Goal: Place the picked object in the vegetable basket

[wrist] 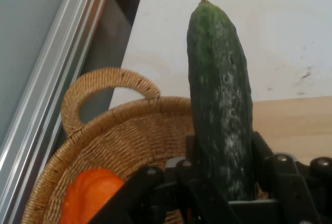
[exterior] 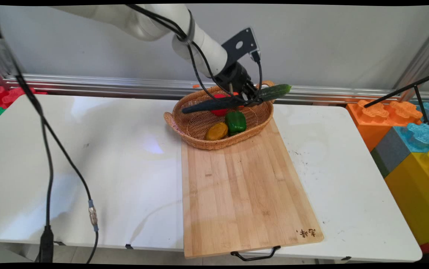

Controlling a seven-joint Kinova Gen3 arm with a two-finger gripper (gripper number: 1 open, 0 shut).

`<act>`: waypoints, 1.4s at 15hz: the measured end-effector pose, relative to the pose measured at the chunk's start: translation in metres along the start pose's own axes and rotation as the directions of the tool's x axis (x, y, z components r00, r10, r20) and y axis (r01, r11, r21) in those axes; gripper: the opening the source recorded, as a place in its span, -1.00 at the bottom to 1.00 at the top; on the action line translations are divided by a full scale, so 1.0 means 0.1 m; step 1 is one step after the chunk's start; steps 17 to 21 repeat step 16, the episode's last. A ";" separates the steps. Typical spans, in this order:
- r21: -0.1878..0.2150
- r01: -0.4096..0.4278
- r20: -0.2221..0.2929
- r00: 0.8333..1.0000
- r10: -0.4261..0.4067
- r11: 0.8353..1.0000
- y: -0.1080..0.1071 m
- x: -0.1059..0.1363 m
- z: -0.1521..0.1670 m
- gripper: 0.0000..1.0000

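Above the centre of the frame, the black gripper is clamping its two fingers on a long dark green cucumber and holding it in the air over the wicker basket. The cucumber is lying nearly level, its long axis running left to right and rising slightly, one tip reaching past the basket's right rim toward the upper right. Below it a red pepper, a green pepper and a yellow-brown potato are sitting in the basket, which is resting on the far end of a wooden cutting board on the white table.
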 end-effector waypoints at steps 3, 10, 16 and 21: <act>0.009 0.012 0.011 1.000 -0.012 1.000 -0.09 -0.08 0.19 -1.00; 0.026 -0.006 0.031 1.000 0.006 1.000 -0.26 -0.21 0.53 1.00; 0.022 -0.015 0.027 1.000 0.015 1.000 -0.29 -0.22 0.52 1.00; 0.022 -0.015 0.027 1.000 0.015 1.000 -0.29 -0.22 0.52 1.00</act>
